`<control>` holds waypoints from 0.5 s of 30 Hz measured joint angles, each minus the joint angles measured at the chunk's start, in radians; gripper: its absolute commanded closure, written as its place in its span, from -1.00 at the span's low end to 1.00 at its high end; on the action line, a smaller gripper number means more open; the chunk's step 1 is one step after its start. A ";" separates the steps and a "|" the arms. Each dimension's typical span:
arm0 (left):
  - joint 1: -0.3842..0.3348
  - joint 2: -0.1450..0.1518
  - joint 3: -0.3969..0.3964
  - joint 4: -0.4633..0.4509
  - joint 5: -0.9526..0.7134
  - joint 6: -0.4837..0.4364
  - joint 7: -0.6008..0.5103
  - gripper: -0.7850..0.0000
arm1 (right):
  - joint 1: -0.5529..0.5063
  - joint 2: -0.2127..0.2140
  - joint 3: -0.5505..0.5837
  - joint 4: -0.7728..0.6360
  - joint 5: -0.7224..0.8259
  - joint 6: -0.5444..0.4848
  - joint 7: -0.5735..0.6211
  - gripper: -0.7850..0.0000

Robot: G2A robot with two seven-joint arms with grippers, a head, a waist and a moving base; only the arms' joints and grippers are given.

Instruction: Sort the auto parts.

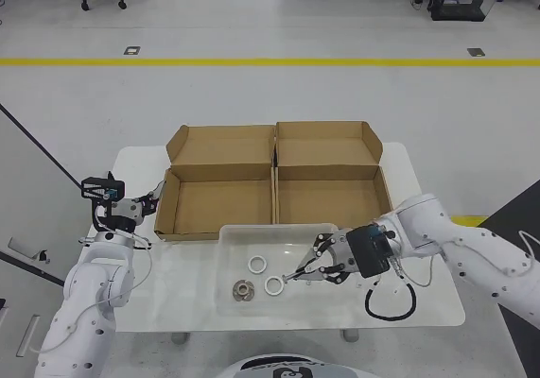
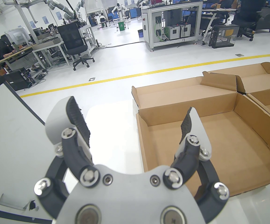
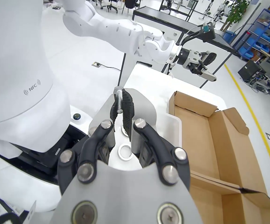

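right gripper (image 3: 119,108) clamps a silver threaded metal bolt (image 3: 119,99) over the clear plastic tray (image 1: 270,230), left gripper (image 2: 132,113) gapes wide.

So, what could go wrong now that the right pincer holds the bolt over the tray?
1. The right pincer grips the bolt only between its tips, so the bolt might slip and fall into the plastic tray, onto the white rings.
2. The cardboard boxes have raised walls next to the tray. If the carry is low, the bolt could hit a wall and be knocked loose.
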 measured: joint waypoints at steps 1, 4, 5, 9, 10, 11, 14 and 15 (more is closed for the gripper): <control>0.000 0.000 0.000 0.000 0.000 0.000 0.000 -1.00 | 0.000 0.000 0.000 0.000 -0.001 0.000 0.000 1.00; 0.000 0.000 0.000 0.000 0.000 0.000 0.000 -1.00 | 0.000 0.000 0.000 0.000 -0.002 0.000 -0.001 1.00; 0.000 0.000 0.000 0.000 0.000 0.000 0.000 -1.00 | 0.000 0.000 0.000 0.000 -0.002 0.000 -0.001 1.00; 0.000 0.000 0.000 0.000 0.000 0.000 0.000 -1.00 | -0.008 -0.002 0.010 -0.003 0.019 0.019 0.000 1.00; 0.000 0.000 0.000 0.000 0.000 0.000 0.000 -1.00 | -0.013 -0.002 0.022 -0.001 0.038 0.023 -0.013 1.00; 0.000 0.000 0.000 0.000 0.000 0.000 0.000 -1.00 | -0.017 -0.002 0.032 0.003 0.051 0.020 -0.027 1.00; 0.000 0.000 0.000 0.000 0.000 0.000 0.000 -1.00 | -0.036 0.002 0.069 0.020 0.087 0.001 -0.100 1.00; 0.000 0.000 0.000 0.000 0.000 0.000 0.000 -1.00 | -0.044 0.003 0.079 0.022 0.092 -0.001 -0.127 1.00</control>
